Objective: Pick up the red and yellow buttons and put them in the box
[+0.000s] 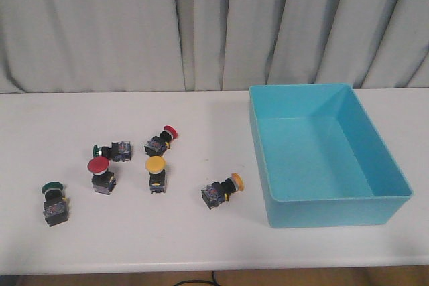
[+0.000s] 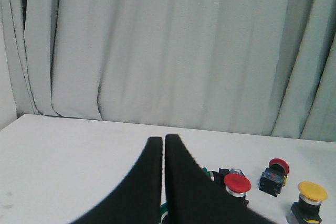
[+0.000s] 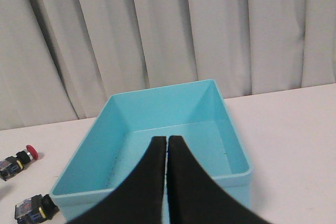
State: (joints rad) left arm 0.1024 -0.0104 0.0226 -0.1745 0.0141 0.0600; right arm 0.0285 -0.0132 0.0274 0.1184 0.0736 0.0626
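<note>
Two red buttons lie left of centre on the table: one upright [image 1: 100, 169], one on its side [image 1: 163, 138]. Two yellow buttons lie nearer the turquoise box [image 1: 375, 165]: one upright [image 1: 155, 171], one on its side [image 1: 224, 191]. The box is empty, at the right. My left gripper [image 2: 164, 139] is shut and empty, held back from the buttons; its view shows a red button [image 2: 237, 183], another red one [image 2: 276, 171] and a yellow one [image 2: 311, 195]. My right gripper [image 3: 167, 140] is shut and empty in front of the box [image 3: 100, 129]. Neither gripper shows in the front view.
Two green-capped buttons lie on the table: one at the far left [image 1: 53, 199], one on its side [image 1: 110, 150] behind the upright red one. Grey curtains hang behind the white table [image 1: 60, 118]. The right wrist view shows a red button [image 3: 18, 159] and a black switch body [image 3: 34, 205].
</note>
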